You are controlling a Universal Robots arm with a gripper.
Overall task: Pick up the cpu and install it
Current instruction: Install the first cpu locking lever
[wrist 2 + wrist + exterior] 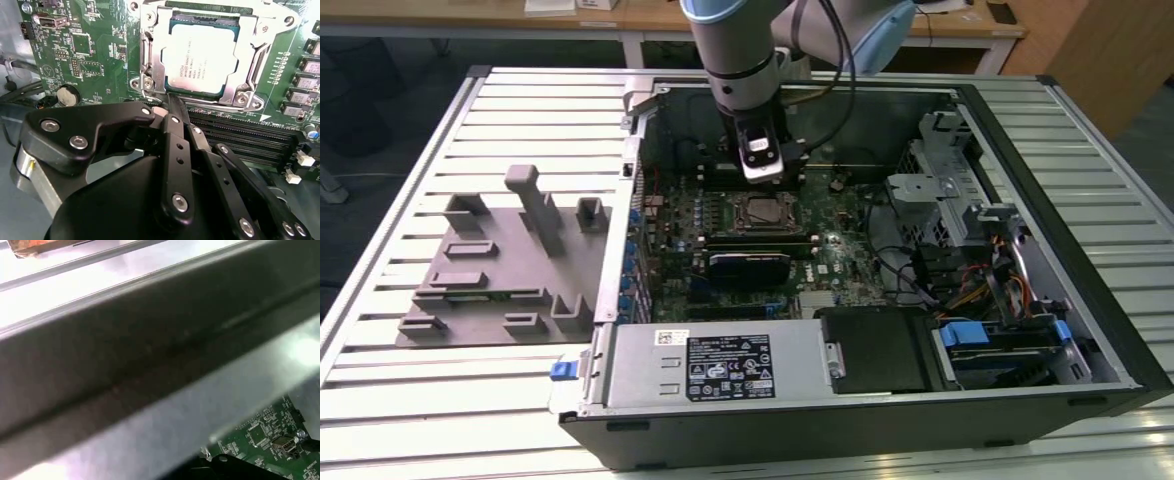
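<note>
The cpu (202,59), a silver square chip, lies flat in the socket frame (256,55) on the green motherboard (95,45). In the exterior view the cpu (759,211) sits mid-board inside the open computer case (1014,130). My gripper (169,102) hangs just off one edge of the socket, its black fingers (176,131) pressed together with nothing visible between them. The exterior view shows the gripper (762,176) a little behind and above the socket, not touching the chip.
Grey plastic fixture blocks (507,260) stand on the slatted table at the exterior view's left. A power supply (720,365) fills the case's near side, with cables and drive bays (974,280) at its right. The case wall (150,365) is close in the first wrist view.
</note>
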